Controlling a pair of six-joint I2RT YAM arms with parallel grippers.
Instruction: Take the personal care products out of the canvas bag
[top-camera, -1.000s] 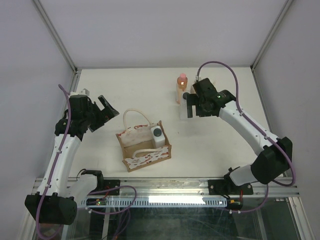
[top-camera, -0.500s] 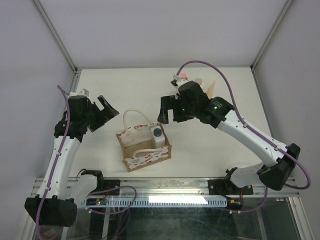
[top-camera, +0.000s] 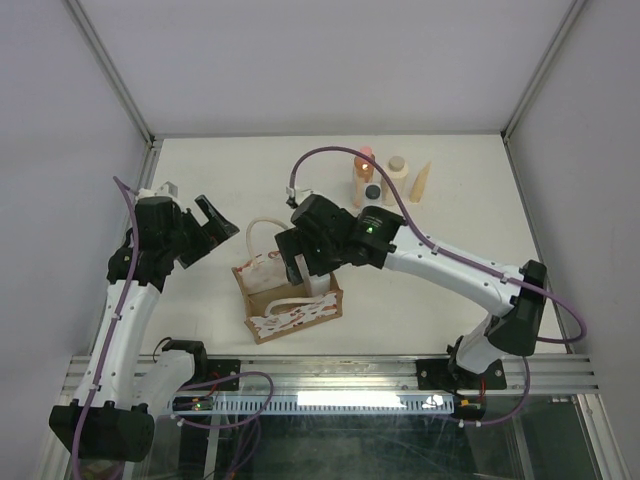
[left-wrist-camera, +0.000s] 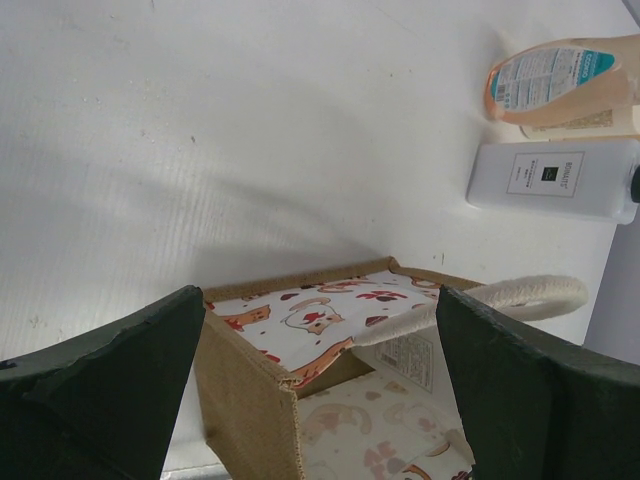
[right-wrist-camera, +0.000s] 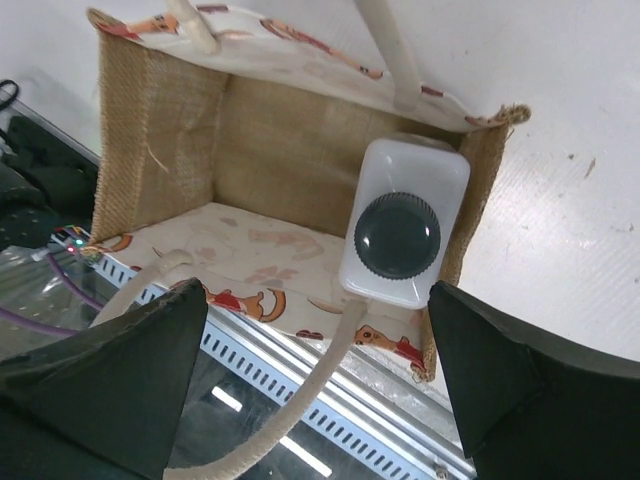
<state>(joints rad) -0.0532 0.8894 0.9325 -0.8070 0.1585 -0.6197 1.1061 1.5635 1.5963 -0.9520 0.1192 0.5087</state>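
White worktop (top-camera: 200, 170) carries the canvas bag (top-camera: 262, 300), over whose mouth the right tool (right-wrist-camera: 318, 300) hangs released, fingers spread, apparently to straddle the grey-capped white bottle (right-wrist-camera: 400, 235) directly beneath.

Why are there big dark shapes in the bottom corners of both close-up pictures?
Left wrist view: the shapes are fingers of the open left gripper, looming large and dark because they sit close to the lens; a grey shadow falls on the table. Right wrist view: same for the right gripper, while the white bottle in the canvas bag looks sharp.
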